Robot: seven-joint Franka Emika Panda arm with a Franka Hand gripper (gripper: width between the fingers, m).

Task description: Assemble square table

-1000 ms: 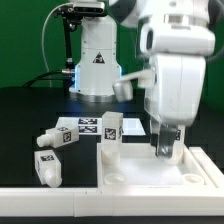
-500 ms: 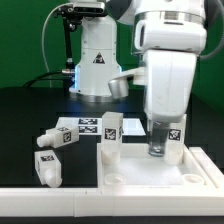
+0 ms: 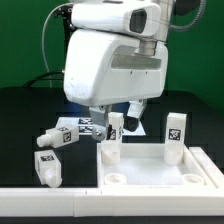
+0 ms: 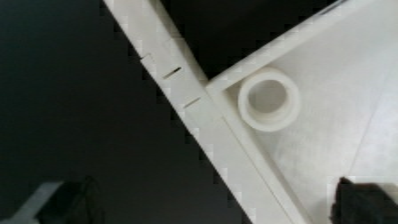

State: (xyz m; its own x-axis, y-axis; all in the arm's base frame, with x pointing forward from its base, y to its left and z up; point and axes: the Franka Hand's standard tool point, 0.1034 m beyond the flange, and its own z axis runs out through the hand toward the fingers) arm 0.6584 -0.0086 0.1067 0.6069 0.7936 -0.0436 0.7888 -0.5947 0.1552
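Gripper [image 4: 214,200] with jaws wide apart, above the square table top [image 4: 329,140]; rim and corner hole [image 4: 267,100] lying between the fingertips. Upright legs [image 3: 175,134] at two top corners; loose legs [image 3: 58,135] beside, at exterior view's left.

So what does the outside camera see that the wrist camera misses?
Only the exterior view shows the arm, one upright leg at the far corner of the tabletop on that view's left, a second upright leg at the far corner on its right, and two loose legs lying on the dark table. Only the wrist view gives a close look at one empty corner hole. Both show the white tabletop and the open gripper.
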